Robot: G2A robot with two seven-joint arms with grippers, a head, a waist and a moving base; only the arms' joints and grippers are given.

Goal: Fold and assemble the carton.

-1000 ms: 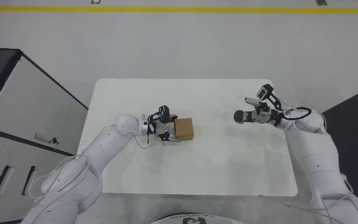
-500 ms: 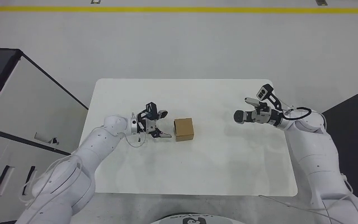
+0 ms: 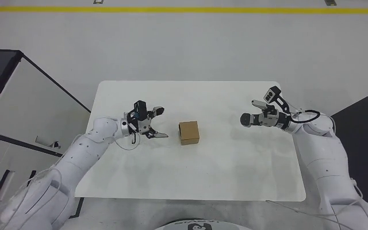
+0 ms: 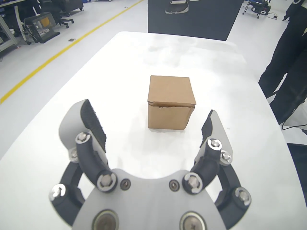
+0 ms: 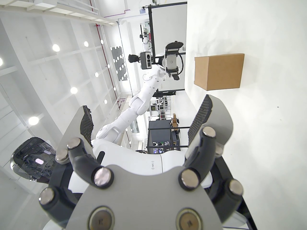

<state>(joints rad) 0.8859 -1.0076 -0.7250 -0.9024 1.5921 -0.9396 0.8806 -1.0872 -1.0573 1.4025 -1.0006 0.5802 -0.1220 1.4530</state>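
a: which step would you call this?

b: the tail end, i'd judge. the left gripper (image 3: 163, 122) hovers near the carton (image 3: 188, 132), on its left side. its fingers are spread wide with nothing between them, and it points straight at the carton's facing side.

a: and the carton itself?

b: it's a small brown cardboard cube, standing upright and flat on the white table (image 3: 230, 172), roughly mid-table. the sides look squared up and the top is closed. in the left wrist view the lid's front edge is a bit ragged. a thin dark seam shows where it meets the face turned toward the left gripper, so the flap may not be tucked fully home.

a: anything on the carton's other side?

b: the right gripper (image 3: 245, 119), well apart from the carton to its right. its fingers are spread too, and they hold nothing.

a: so what does the next move call for?

b: as i read it, either a light press along that seam to seat the flap, or leaving the carton be. the press should come from above the carton. it looks light, so a sideways shove would likely slide it rather than close anything.
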